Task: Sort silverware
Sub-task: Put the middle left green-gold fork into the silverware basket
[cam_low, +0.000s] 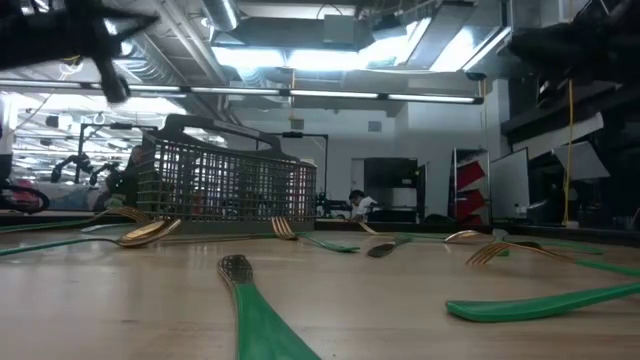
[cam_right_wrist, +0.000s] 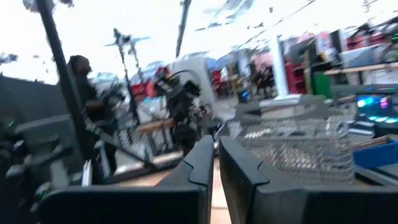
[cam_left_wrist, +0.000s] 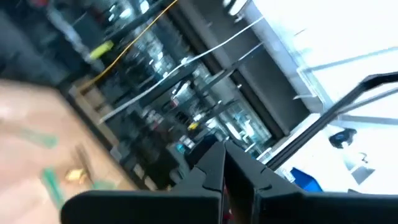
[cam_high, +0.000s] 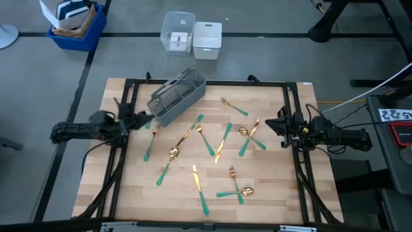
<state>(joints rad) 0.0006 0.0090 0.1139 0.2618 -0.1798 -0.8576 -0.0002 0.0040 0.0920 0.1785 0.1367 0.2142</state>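
Observation:
The silverware, small gold-headed pieces with teal-green handles, lies scattered flat on the wooden table [cam_high: 270,180]: forks, spoons and knives, some of them crossed. In the low view a knife [cam_low: 250,305] lies nearest. The grey mesh caddy [cam_high: 177,96] stands at the far left of the table. My left gripper [cam_high: 148,118] is shut, raised at the left edge just beside the caddy's near corner. My right gripper [cam_high: 270,122] is shut, raised at the right edge, with nothing between its fingers.
A black frame [cam_high: 212,82] runs around the table's edges. Beyond the far edge, off the table, stand a clear plastic box [cam_high: 178,32], a white box [cam_high: 207,40] and a blue bin [cam_high: 77,24]. A person [cam_right_wrist: 81,87] stands in the room behind.

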